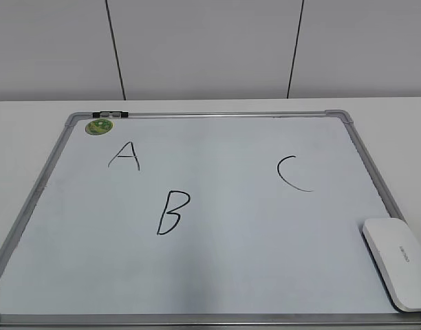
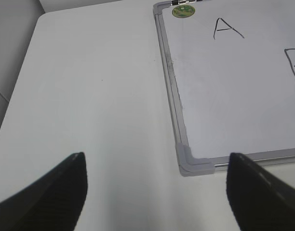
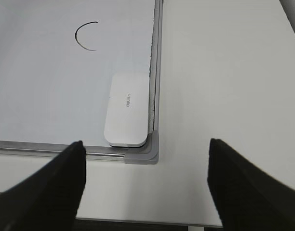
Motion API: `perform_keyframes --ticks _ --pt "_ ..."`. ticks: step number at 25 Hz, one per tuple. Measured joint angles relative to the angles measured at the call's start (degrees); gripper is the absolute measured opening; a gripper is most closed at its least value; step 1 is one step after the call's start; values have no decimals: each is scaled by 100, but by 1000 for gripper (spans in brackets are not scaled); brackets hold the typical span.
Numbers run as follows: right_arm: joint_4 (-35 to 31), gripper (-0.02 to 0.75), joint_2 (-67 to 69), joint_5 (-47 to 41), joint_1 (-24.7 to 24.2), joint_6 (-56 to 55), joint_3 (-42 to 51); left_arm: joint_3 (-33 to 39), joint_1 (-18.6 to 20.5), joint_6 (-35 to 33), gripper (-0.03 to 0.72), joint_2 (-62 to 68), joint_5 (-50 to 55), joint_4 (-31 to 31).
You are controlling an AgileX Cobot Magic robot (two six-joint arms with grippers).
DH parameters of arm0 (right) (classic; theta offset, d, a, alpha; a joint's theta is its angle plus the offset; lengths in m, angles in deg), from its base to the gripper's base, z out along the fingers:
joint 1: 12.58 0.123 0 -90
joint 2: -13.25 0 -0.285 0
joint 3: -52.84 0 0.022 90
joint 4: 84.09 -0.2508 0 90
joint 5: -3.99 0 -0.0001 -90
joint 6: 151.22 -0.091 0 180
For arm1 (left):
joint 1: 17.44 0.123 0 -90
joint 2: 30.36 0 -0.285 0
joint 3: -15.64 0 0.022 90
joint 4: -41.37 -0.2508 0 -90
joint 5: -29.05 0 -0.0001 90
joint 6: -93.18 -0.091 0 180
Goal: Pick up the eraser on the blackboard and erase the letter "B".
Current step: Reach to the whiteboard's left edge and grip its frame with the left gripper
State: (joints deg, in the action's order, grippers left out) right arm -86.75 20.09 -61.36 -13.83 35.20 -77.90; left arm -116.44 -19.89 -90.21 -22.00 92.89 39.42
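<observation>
The blackboard (image 1: 217, 268) is a white board with a silver frame, lying flat on the table. The letter "B" (image 1: 173, 212) is in black at its middle left; part of it shows in the left wrist view (image 2: 294, 62). The white eraser (image 1: 398, 261) lies in the board's near right corner, also in the right wrist view (image 3: 127, 109). My right gripper (image 3: 145, 185) is open and empty, above bare table just short of that corner. My left gripper (image 2: 157, 192) is open and empty, near the board's near left corner (image 2: 192, 162). Neither gripper shows in the exterior view.
Letters "A" (image 1: 125, 156) and "C" (image 1: 292, 173) are also on the board. A round green magnet (image 1: 99, 126) sits at the far left corner. The white table (image 2: 89, 96) extends left and right of the board; its near edge (image 3: 152, 222) shows.
</observation>
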Motion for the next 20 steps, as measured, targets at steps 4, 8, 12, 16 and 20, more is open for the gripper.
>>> perform_keyframes --ticks 4,8,12,16,20 --pt "0 587 0 0 0 0 0 0 0 0 686 0 0 0" --pt "0 587 0 0 0 0 0 0 0 0 685 0 0 0" --pt "0 587 0 0 0 0 0 0 0 0 650 0 -12 0" --pt "0 587 0 0 0 0 0 0 0 0 601 0 -22 0" --pt "0 587 0 0 0 0 0 0 0 0 593 0 -22 0"
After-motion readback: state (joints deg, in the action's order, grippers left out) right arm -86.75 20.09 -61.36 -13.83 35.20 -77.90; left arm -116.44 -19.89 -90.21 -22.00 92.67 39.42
